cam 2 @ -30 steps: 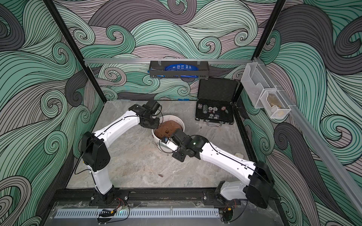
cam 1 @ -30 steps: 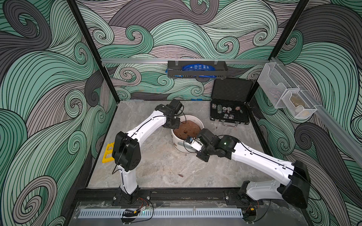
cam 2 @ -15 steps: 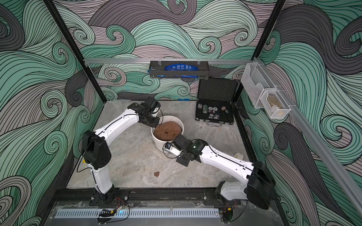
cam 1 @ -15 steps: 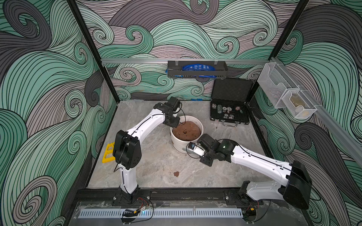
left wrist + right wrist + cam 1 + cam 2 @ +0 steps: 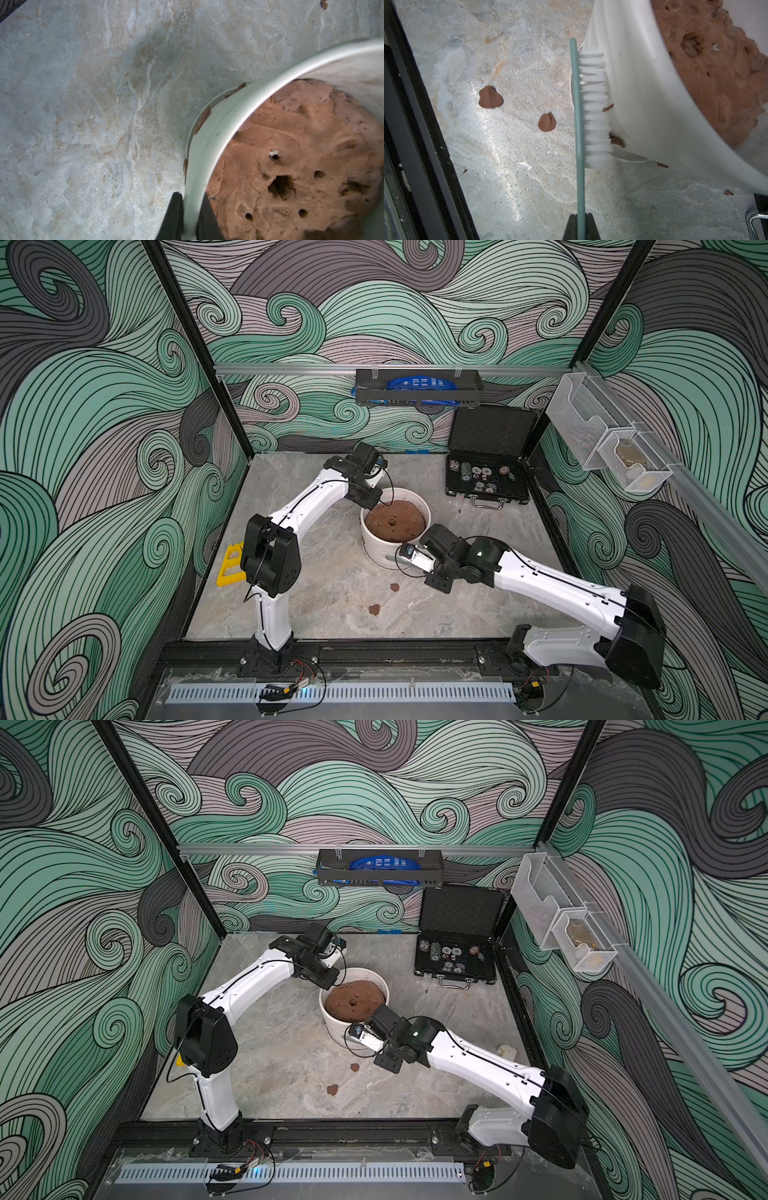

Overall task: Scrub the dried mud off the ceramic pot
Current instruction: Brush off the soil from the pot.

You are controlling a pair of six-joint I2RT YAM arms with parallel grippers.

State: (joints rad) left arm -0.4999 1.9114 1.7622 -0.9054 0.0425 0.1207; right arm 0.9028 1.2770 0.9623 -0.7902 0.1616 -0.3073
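Right gripper [image 5: 580,226] pinches teal white-bristled brush [image 5: 578,145] — bristles [image 5: 593,93] touching 2 reddish-brown dried mud flakes [image 5: 617,142] on white ribbed ceramic pot [image 5: 643,104].

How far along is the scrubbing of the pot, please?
Partly done: two flakes of dried mud lie on the table. In hand: left gripper grips the ceramic pot at its rim, right gripper holds the brush against its wall. Left: patches stuck there.

The left arm [image 5: 307,506] and right arm [image 5: 552,591] wear glossy white link shells between bulky black joint housings. Thin black cables [image 5: 390,485] loop along them. A small green light [image 5: 481,551] glows on the right arm's wrist housing. The left end effector [image 5: 189,218] and right end effector [image 5: 580,226] have flat black fingers.
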